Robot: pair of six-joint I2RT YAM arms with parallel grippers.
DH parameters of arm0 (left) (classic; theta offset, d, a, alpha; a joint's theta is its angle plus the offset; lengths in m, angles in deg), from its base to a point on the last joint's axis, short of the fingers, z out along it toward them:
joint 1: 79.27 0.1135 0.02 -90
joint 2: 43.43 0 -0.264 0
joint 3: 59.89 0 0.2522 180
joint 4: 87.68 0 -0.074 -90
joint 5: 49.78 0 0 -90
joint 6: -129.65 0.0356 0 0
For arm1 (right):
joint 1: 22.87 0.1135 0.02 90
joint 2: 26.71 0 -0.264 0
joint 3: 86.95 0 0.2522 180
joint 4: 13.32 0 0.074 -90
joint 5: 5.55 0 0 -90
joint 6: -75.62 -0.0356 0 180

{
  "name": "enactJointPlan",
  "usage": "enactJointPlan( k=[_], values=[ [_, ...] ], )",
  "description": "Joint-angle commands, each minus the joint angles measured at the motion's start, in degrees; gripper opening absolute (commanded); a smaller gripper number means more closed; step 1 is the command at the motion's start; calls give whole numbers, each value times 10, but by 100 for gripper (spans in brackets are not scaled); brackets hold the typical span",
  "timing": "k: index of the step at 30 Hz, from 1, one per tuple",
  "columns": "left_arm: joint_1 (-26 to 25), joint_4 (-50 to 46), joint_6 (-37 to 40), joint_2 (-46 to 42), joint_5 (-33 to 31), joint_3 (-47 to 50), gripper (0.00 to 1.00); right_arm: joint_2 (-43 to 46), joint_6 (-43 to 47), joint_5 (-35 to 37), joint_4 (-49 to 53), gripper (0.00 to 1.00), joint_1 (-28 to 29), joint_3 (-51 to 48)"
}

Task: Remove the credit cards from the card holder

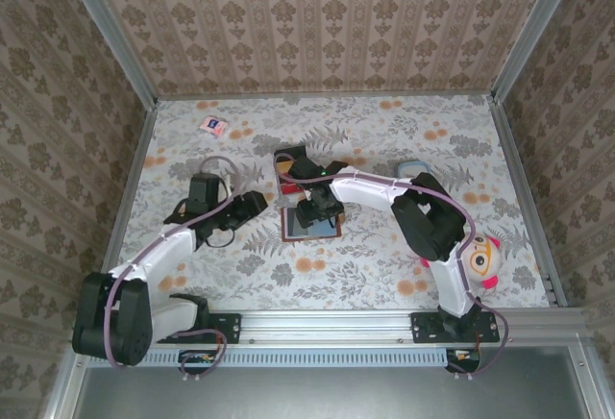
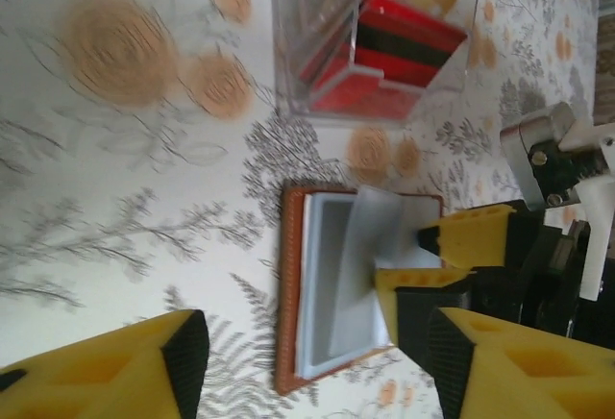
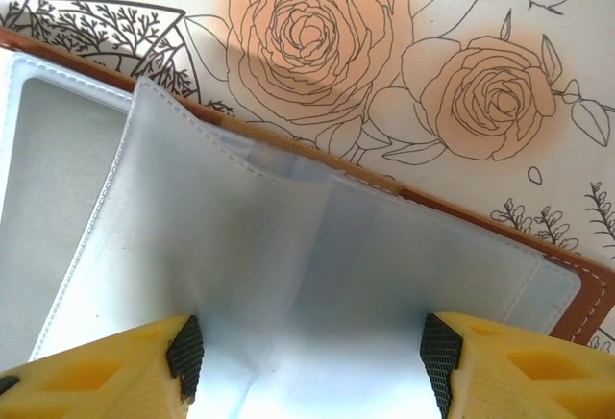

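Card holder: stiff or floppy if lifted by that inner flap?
Likely floppy: on the card holder, the grey-blue flap bows and creases between the fingers of the right tool. Thin, so probably light; it may slide on the table.

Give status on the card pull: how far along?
Done: card holder lies open on the table. In hand: right gripper, open, straddles its raised grey-blue flap; left gripper hovers open nearby. Left: pulling the credit cards, apparently not started.

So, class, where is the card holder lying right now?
In the top view the card holder lies open mid-table under the right gripper, just nearer than the clear box.
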Motion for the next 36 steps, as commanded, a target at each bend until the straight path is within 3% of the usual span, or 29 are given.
enactJointPlan(
  k=[1, 10, 16, 23, 36],
  values=[
    [-26, 76, -56, 18, 15, 17, 56, -9, -8, -30, 7, 64, -4, -31],
    [-72, 103, -56, 86, 27, -4, 41, -2, -18, -48, -16, 57, -9, -48],
    [-95, 128, -68, 140, 48, -25, 37, -2, -26, -53, -27, 56, -11, -55],
    [-123, 96, -75, 178, 27, -45, 31, 1, -37, -52, -34, 55, -18, -65],
    [-156, -10, -51, 203, -34, -68, 31, -3, -49, -59, -41, 52, -19, -69]
  ],
)
